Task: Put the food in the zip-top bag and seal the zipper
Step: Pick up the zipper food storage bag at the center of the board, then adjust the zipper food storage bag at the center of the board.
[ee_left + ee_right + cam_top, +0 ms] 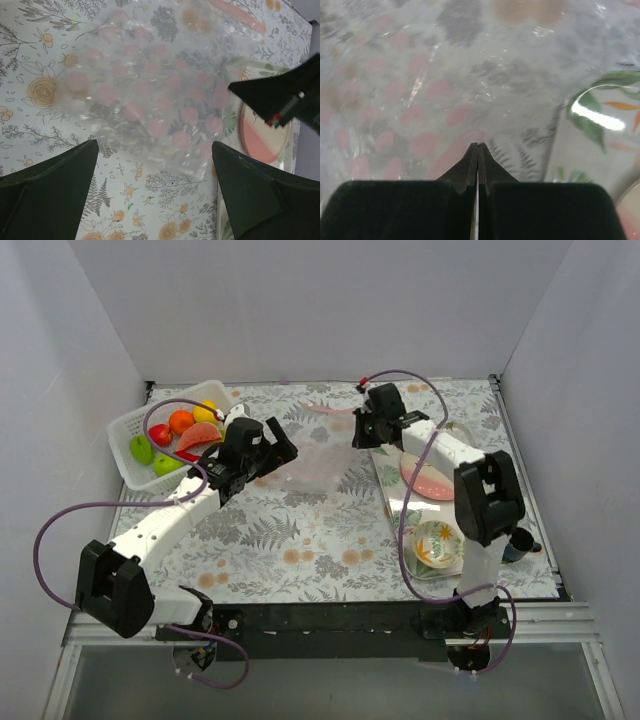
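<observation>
The clear zip-top bag (318,466) with pink dots lies mid-table between my grippers; it also shows in the left wrist view (150,90) and the right wrist view (420,75). Its pink zipper (330,409) runs along the far edge. My left gripper (283,447) is open and empty, its jaws wide above the bag's left edge. My right gripper (358,435) is shut at the bag's right edge near the zipper, empty above the film (477,146). The food sits in the white basket (118,435): orange (181,421), lemon (206,412), watermelon slice (200,433), red apple (159,434), green apples (141,449).
A pink plate (430,480) lies on a patterned tray right of the bag and also shows in the left wrist view (262,135). A patterned bowl (437,543) and a dark cup (518,540) stand near the right front. White walls enclose the table.
</observation>
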Available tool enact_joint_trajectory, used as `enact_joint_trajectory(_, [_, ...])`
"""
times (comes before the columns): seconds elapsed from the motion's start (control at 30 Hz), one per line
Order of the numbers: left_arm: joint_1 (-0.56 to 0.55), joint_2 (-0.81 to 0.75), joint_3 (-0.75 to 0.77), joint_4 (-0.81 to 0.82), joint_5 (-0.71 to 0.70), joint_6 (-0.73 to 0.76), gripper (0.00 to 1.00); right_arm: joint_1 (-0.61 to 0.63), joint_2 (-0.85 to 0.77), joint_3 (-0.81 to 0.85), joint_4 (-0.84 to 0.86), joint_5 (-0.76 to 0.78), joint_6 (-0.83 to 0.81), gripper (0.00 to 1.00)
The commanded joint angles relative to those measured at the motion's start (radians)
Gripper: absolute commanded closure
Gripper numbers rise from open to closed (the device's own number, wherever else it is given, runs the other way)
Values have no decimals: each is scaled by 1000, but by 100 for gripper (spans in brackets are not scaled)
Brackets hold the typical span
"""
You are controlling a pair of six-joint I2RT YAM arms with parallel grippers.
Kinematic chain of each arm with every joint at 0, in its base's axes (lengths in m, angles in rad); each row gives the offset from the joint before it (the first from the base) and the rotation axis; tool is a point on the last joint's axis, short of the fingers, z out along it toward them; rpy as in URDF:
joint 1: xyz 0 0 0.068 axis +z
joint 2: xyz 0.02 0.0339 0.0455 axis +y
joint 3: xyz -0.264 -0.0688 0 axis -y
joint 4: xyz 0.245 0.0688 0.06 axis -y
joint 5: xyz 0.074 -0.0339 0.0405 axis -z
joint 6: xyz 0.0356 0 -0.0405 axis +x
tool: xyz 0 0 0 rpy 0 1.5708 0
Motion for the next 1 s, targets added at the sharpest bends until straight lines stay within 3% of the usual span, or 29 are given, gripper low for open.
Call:
enact_joint_trajectory(0.0, [3,-1,42,2,43,-42,2,185,-282,-206,133,192,-90,99])
enact_joint_trajectory(0.07, [3,0,31,10,61,-49,2,274,-371,-281,137,354,-124,99])
enact_joint_trajectory(0.13, [3,0,22,11,69,-67,2,303,-413,-286,99,413,-122,99])
enact_joint_trajectory(0.27, [3,-40,-15,27,66,-105,4,319,-491,-170,23,555,-212,99])
enact_joint_trajectory(0.4, [3,-84,-46,10,32,-124,5,365,-520,-73,19,603,-398,99])
enact_joint_trajectory(0.47, [8,-106,-52,-24,-20,-151,4,453,-505,-59,56,679,-511,99])
enact_joint_trajectory(0.57, [52,-145,-73,-67,-38,-200,4,561,-461,-69,65,784,-535,98])
enact_joint_trajectory(0.7, [121,-222,-130,-117,-44,-259,2,677,-457,-225,88,846,-452,99])
enact_joint_trajectory(0.83, [186,-328,-225,-173,-90,-325,2,770,-497,-518,137,866,-289,99])
enact_joint_trajectory(0.93, [200,-412,-282,-170,-117,-323,2,771,-535,-664,136,823,-186,91])
enact_joint_trajectory(0.97, [198,-420,-317,-158,-114,-320,3,773,-551,-689,134,771,-164,83])
